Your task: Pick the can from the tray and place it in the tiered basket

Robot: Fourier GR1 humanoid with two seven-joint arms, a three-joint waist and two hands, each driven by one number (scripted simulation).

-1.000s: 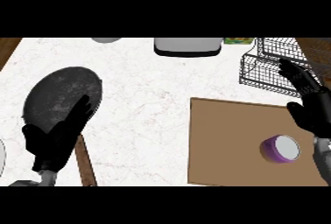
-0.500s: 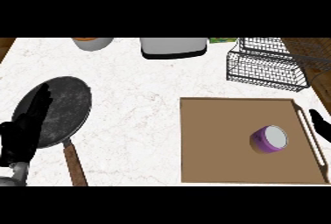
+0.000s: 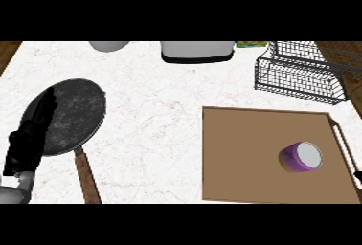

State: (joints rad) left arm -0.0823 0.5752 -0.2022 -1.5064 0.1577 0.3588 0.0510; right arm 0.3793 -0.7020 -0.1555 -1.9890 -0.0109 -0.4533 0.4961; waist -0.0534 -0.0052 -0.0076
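The purple can [image 3: 302, 157] with a white top lies on the brown tray [image 3: 240, 158], towards its right side. Behind the tray, at the back right, stands the black wire tiered basket [image 3: 299, 72], with nothing visible inside it. My left hand [image 3: 29, 139] is open at the left edge, its fingers straight over the rim of a dark pan, far from the can. Only a black sliver of my right hand [image 3: 358, 176] shows at the right edge, just right of the tray and apart from the can.
A dark round frying pan [image 3: 74, 115] with a wooden handle [image 3: 87, 176] lies at the left. A grey bowl [image 3: 109, 46] and a white appliance with a black base [image 3: 197, 51] stand along the back edge. Bare white marble lies between pan and tray.
My right hand has dropped from beside the basket to the right edge and is almost out of view. My left hand has drifted left over the pan's rim. The can stays on the tray.
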